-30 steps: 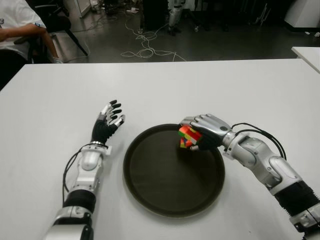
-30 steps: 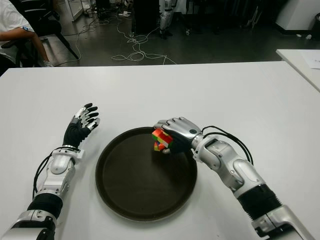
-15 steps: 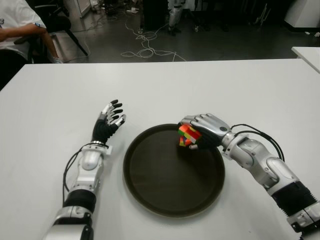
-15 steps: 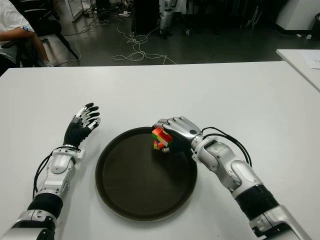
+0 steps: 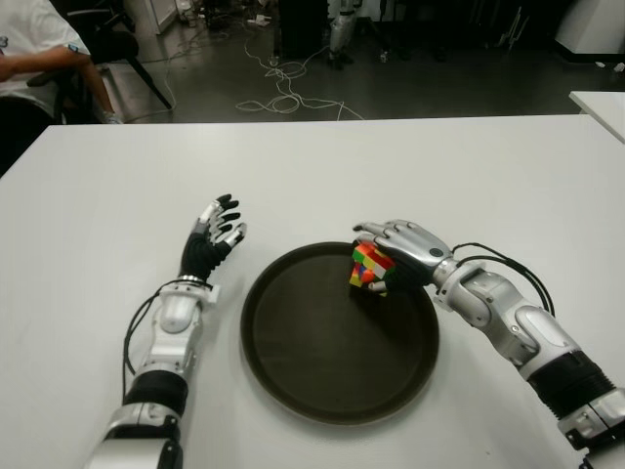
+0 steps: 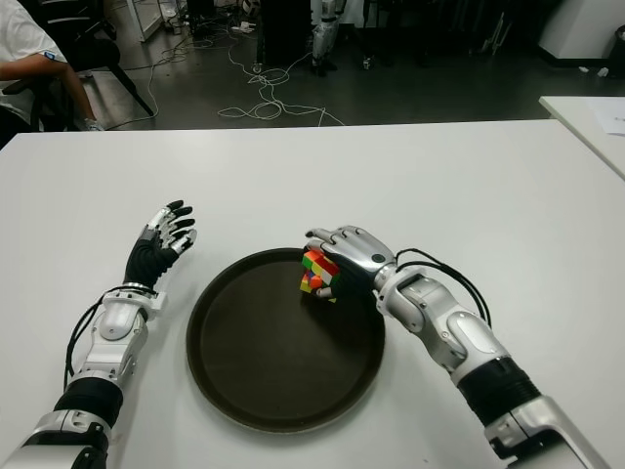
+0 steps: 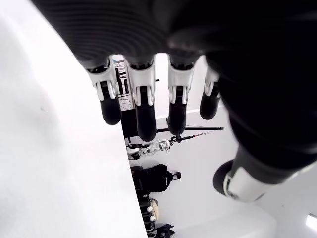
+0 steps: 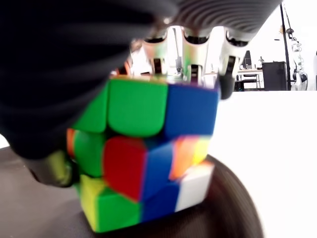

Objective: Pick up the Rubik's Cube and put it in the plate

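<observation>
The multicoloured Rubik's Cube [image 5: 369,269] stands slightly tilted on the far right part of the dark round plate [image 5: 322,362]. My right hand [image 5: 383,252] arches over it from the right, its fingers [image 8: 190,44] straightened above and behind the cube and the thumb low beside it. In the right wrist view the cube's [image 8: 143,168] lower edge touches the plate floor [image 8: 223,218]. My left hand [image 5: 210,239] shows over the white table [image 5: 98,215] left of the plate, fingers [image 7: 143,106] spread and empty.
A seated person [image 5: 34,59] is at the table's far left corner. Cables [image 5: 288,93] lie on the floor beyond the far edge. A second white table [image 5: 601,103] shows at the far right.
My right hand's fingers have uncurled from the cube, leaving more of its top face showing. The cube has settled lower on the plate. The left hand has not moved.
</observation>
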Controlling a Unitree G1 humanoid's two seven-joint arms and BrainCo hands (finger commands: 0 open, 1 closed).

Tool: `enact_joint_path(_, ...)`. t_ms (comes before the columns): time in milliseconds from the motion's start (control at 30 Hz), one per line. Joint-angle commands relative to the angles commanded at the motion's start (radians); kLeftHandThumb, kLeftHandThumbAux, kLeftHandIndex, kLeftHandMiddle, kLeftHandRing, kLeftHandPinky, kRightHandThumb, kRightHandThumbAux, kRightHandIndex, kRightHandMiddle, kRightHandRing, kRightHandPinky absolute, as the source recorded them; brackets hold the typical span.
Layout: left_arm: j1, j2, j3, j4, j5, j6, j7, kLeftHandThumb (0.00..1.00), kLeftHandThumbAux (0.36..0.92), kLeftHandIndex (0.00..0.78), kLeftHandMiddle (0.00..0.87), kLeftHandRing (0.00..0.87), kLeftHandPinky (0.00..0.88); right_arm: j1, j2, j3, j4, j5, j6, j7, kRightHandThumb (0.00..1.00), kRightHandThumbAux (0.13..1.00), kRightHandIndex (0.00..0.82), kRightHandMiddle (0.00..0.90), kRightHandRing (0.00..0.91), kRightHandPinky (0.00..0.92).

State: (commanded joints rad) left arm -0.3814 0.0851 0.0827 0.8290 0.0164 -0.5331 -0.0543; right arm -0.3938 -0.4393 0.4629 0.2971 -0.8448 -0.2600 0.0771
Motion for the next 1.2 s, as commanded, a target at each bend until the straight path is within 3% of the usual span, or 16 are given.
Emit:
enact_joint_path(300, -0.009, 0.0, -0.007, 0.007, 0.015, -0.002, 0.023, 0.054, 0.679, 0.134, 0.179, 0.162, 0.125, -0.022, 0.005, 0.004, 0.048, -0.007, 0.007, -0.025, 0.0, 0.563, 0.0, 0.0, 0.0, 0.0)
enact_joint_path(1200, -0.015, -0.012, -0.012, -0.002, 0.013, 0.017, 0.043, 0.076, 0.727, 0.135, 0.189, 0.174, 0.141, -0.057, 0.01, 0.019, 0.113, -0.02, 0.037, -0.057, 0.0, 0.552, 0.0, 0.0, 0.0, 0.0)
